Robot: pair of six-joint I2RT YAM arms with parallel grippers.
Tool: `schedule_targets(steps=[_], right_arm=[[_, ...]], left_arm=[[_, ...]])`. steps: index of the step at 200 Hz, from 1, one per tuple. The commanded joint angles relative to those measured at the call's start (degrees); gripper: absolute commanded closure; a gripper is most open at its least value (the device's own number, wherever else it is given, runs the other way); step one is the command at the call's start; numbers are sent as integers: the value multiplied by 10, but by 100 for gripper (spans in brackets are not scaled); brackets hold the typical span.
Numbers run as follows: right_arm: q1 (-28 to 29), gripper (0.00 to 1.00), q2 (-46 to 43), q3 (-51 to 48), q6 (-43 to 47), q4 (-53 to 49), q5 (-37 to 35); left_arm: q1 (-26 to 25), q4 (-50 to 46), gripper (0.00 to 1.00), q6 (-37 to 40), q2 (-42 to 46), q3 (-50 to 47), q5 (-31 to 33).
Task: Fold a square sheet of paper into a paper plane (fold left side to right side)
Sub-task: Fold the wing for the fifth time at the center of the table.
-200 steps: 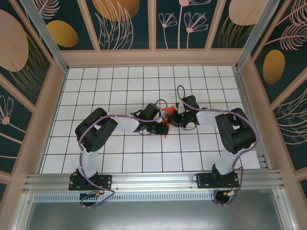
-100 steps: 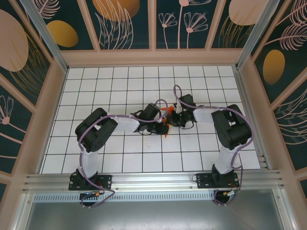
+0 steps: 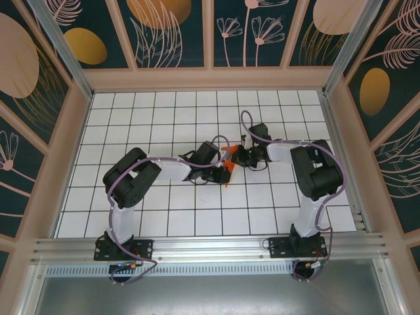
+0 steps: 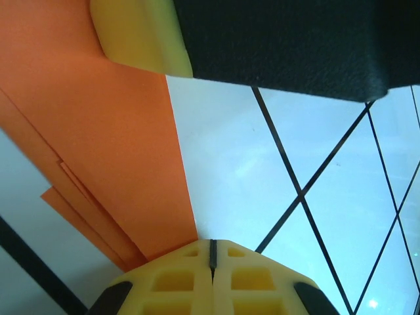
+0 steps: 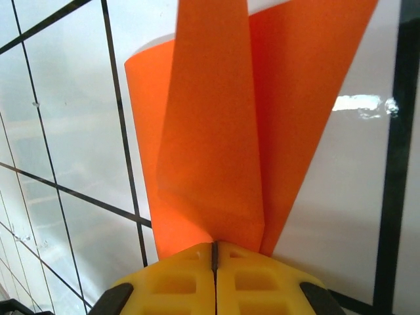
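The orange paper, folded into layers, lies mid-table between the two grippers. My right gripper is shut on it: in the right wrist view the paper rises as a creased flap straight out of the seam of the shut gripper. My left gripper is shut too. In the left wrist view its tips sit at the paper's right edge, and the layered sheet passes under the left finger. The right gripper's yellow pad presses on the paper's far end.
The white floor with black grid lines spreads all round the paper. Wooden-framed walls close off the back and both sides. Both arms bend in toward the middle, their cables looping above the wrists.
My right arm has swung its wrist toward the back and drawn its elbow in. More orange now shows beside and below the left gripper. The left arm has stayed put.
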State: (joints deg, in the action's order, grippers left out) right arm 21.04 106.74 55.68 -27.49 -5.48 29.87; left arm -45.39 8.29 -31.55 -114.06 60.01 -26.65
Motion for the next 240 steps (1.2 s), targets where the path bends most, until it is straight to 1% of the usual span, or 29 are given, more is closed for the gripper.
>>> schedule_targets(steps=[1,64,133,184,240], right_arm=[[-24,92,25,26,20,5,-67],[-56,92,55,72,40,-11,-70],[-73,92,91,125,53,-31,-74],[-91,91,99,148,59,-37,-65],[-98,91,124,179,61,-48,-62]], left_arm=[[-3,-69,94,3,-31,-24,27],[-3,-70,94,3,-32,-24,27],[-3,-69,94,4,-31,-24,27],[-3,-68,94,3,-30,-26,27],[-3,-65,94,3,-27,-29,27]])
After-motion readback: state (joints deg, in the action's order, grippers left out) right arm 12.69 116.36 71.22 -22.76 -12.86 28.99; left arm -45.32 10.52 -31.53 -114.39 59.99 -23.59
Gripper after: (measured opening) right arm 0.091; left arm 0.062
